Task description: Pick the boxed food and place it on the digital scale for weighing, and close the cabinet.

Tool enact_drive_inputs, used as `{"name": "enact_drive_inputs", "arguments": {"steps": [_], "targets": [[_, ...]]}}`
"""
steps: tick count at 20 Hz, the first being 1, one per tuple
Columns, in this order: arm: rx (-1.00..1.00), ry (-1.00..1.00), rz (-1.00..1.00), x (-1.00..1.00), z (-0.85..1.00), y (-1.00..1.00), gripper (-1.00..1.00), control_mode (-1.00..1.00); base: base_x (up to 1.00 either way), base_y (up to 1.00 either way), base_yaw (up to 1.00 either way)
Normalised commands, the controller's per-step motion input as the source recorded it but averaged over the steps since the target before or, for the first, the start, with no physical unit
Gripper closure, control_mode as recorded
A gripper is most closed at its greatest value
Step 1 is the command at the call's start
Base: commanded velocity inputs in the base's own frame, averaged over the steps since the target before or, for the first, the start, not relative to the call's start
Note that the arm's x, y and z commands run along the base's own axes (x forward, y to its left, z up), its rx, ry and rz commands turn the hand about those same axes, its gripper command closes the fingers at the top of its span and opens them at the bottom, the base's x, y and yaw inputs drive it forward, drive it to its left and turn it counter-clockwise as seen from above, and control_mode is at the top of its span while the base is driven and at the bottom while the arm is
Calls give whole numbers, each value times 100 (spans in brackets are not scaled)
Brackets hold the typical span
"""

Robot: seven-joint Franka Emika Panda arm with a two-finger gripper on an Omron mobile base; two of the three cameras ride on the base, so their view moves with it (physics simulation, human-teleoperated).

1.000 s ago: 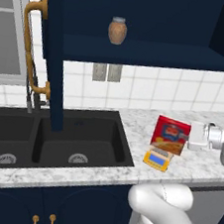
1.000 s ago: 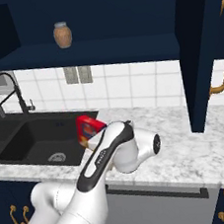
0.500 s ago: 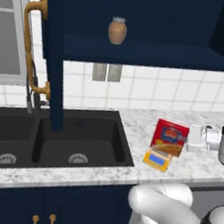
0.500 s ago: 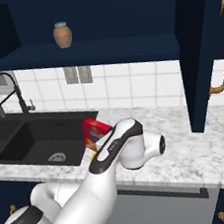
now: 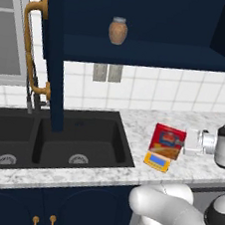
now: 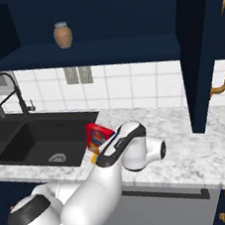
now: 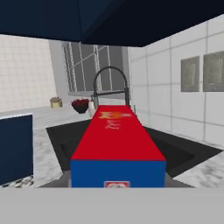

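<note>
Red box held over the scale, ready to set down

The small red cardboard food box (image 5: 168, 141) with its blue end panel stands at the yellow-orange digital scale (image 5: 157, 162) on the grey marble counter (image 5: 203, 121), just right of the black sink (image 5: 55, 142); whether it rests on the scale's plate I cannot tell. The gripper (image 5: 187, 141) reaches in from the right, its jaws clamped across the box's broad faces. The box is likely light, stiff and smooth, so a mid-height squeeze suits it; hard pressure could dent it. The dark navy wall cabinet (image 5: 147, 18) stands open above.
</note>
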Motion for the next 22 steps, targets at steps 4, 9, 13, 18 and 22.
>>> {"name": "enact_drive_inputs", "arguments": {"steps": [4, 9, 13, 18, 22], "targets": [[0, -2, 0, 22, -19, -3, 100, -100, 0, 0, 0], [0, -4, 0, 26, -3, -8, 100, -100, 0, 0, 0], [0, 0, 0, 27, 0, -7, 100, -100, 0, 0, 0], [0, 0, 0, 11, -16, -13, 100, -100, 0, 0, 0], [0, 0, 0, 31, -32, 0, 100, -100, 0, 0, 0]]}}
